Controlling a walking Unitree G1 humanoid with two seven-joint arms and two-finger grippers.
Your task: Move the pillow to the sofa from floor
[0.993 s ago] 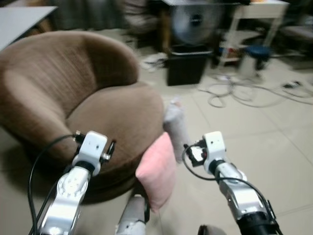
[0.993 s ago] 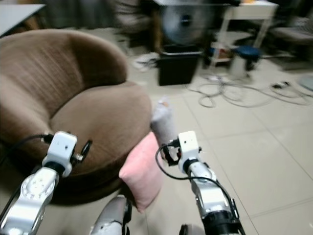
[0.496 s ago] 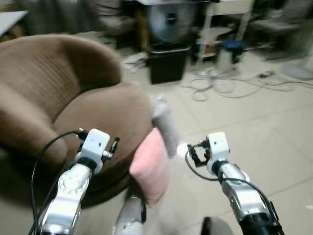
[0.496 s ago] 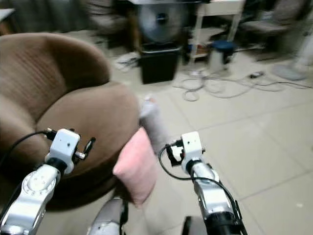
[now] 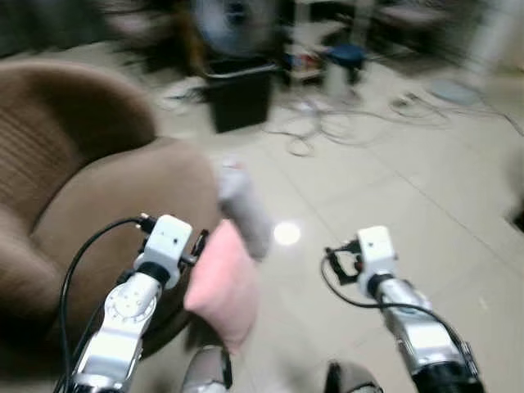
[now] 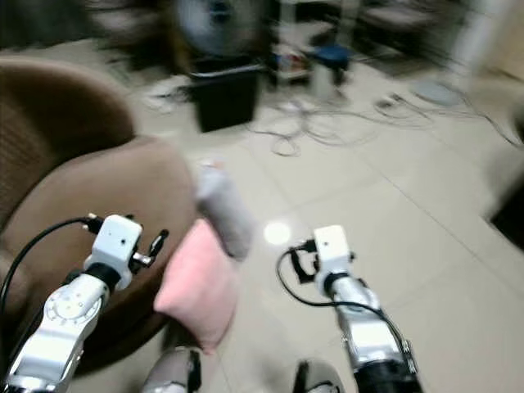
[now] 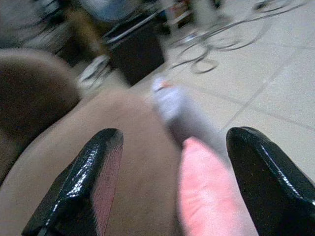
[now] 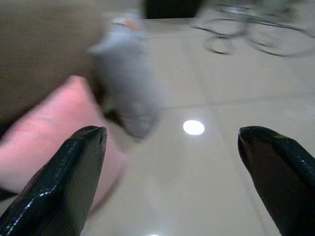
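A pink pillow (image 5: 223, 282) stands on the tiled floor, leaning against the front of the round brown sofa (image 5: 98, 205). Behind it a grey pillow (image 5: 241, 209) also leans on the sofa's edge. My left gripper (image 7: 177, 135) is open and held in the air above the sofa's edge, with the pink pillow (image 7: 209, 196) just ahead between its fingers. My right gripper (image 8: 172, 132) is open too, over the floor, with the pink pillow (image 8: 49, 137) and the grey pillow (image 8: 125, 83) ahead of it. Neither gripper touches a pillow.
A black bin (image 5: 237, 98) stands beyond the sofa with a fan (image 5: 225, 16) behind it. Loose cables (image 5: 327, 127) lie on the floor near a blue-lidded bucket (image 5: 344, 65). Bare tiles (image 5: 393, 188) stretch away to the right. The eye views are blurred.
The whole picture has slid left as the camera turned right, so the sofa sits further left. Both arms have moved sideways and turned a little at the same height. The pillows have not moved.
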